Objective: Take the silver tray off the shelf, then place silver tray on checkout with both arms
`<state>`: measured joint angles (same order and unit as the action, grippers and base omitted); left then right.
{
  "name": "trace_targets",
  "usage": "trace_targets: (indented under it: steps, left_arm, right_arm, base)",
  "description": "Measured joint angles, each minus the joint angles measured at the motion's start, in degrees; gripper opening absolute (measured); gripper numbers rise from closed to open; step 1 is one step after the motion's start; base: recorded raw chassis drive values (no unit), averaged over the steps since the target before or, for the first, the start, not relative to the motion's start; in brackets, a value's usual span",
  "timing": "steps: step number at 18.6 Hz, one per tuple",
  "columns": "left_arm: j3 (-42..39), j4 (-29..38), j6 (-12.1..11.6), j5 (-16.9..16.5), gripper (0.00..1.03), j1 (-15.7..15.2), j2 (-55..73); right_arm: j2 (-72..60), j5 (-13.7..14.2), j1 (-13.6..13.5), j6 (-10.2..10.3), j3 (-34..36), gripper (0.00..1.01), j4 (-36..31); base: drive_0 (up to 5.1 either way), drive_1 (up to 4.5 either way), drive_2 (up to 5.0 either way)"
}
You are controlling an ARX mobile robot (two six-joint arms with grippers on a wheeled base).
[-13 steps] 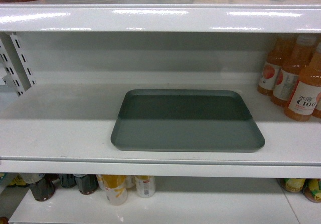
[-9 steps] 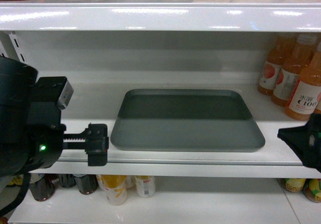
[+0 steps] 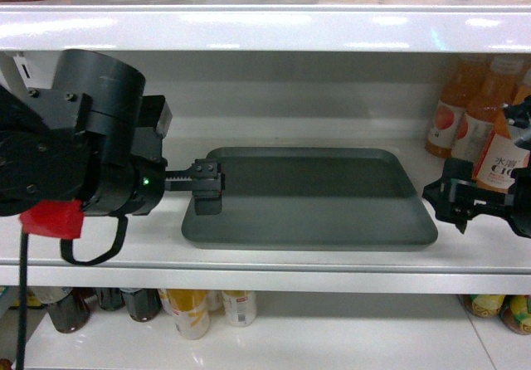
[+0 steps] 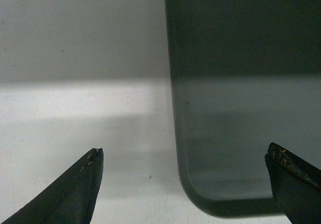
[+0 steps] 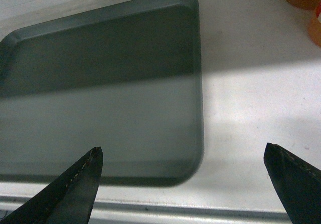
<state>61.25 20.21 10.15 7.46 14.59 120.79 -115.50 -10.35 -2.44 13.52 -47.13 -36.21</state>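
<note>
Wrist views: both arms' fingers (image 4: 80, 184) (image 5: 75, 181) spread wide, empty, straddling grey-green tray (image 3: 311, 200) edges.

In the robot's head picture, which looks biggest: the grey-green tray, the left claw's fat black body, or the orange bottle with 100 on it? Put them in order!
1. Flat grey-green rectangular tray.
2. Bulky black housing behind the left claw; it sits nearer the camera, so it may be smaller than it looks.
3. Orange drink bottle, partly hidden by the right claw's arm.

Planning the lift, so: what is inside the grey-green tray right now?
Nothing: the grey-green tray shows a bare floor in all views. The left gripper overlaps its left edge in the head view, hiding a small patch there.
</note>
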Motion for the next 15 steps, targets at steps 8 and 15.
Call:
trace_targets:
  steps: [8, 15]
  left_arm:
    - [9.5, -4.5, 0.1, 0.7, 0.98, -0.1, 6.4]
    - [13.5, -9.0, 0.3, 1.2, 0.98, -0.5, 10.1]
  right_arm:
    - [-8.2, 2.8, -2.6, -0.6, -11.9, 0.98, 5.7]
    - [-18.1, 11.0, -3.6, -3.7, -23.1, 0.98, 12.4]
  base:
    - [0.0, 0.00, 0.0]
    - [0.0, 0.00, 0.0]
